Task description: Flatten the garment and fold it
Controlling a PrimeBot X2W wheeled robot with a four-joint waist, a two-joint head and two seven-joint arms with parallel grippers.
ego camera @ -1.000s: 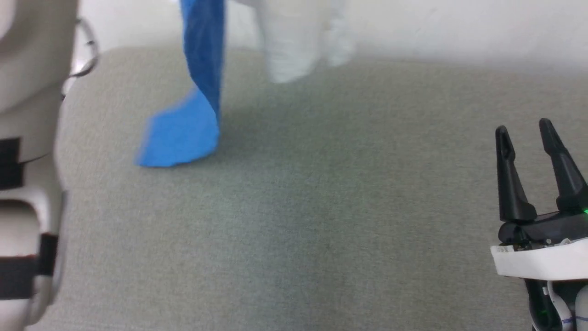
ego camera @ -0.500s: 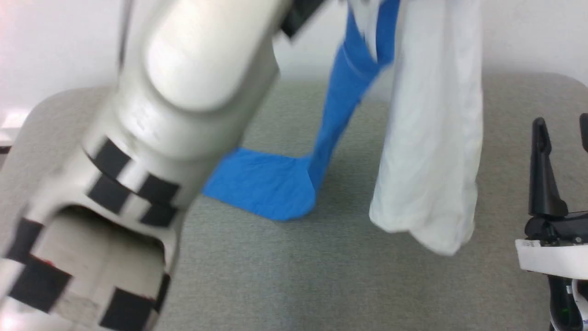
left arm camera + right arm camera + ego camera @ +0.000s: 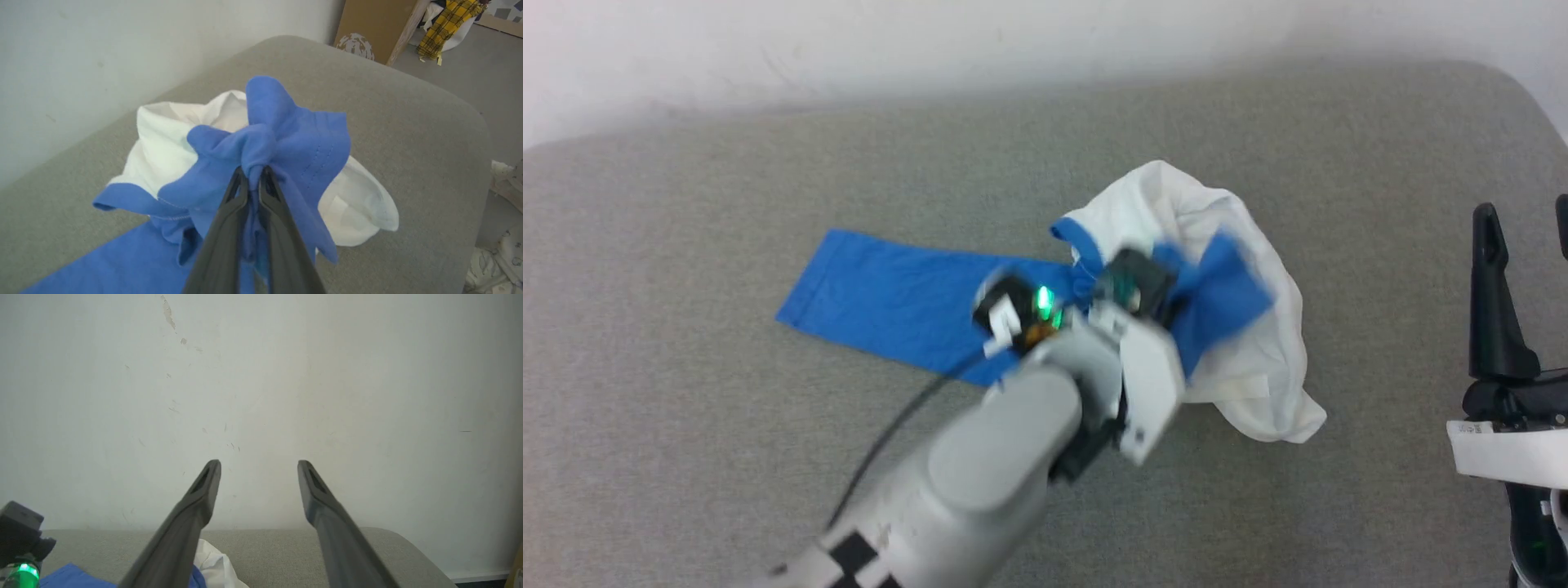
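Blue cloth of the shirt (image 3: 310,143) sits pinched in the left pincer (image 3: 253,173), mid-frame, likely to spread it; right pincer (image 3: 258,465) gapes empty

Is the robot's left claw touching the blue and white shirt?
Touching. The left wrist view shows the left gripper shut on a bunched blue fold of the shirt, with the cloth squeezed between its two fingers.

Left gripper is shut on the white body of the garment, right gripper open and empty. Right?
Not quite. The left gripper is shut on bunched blue fabric of the garment, not its white body; the left wrist view shows it. The right gripper is open and empty, as you said.
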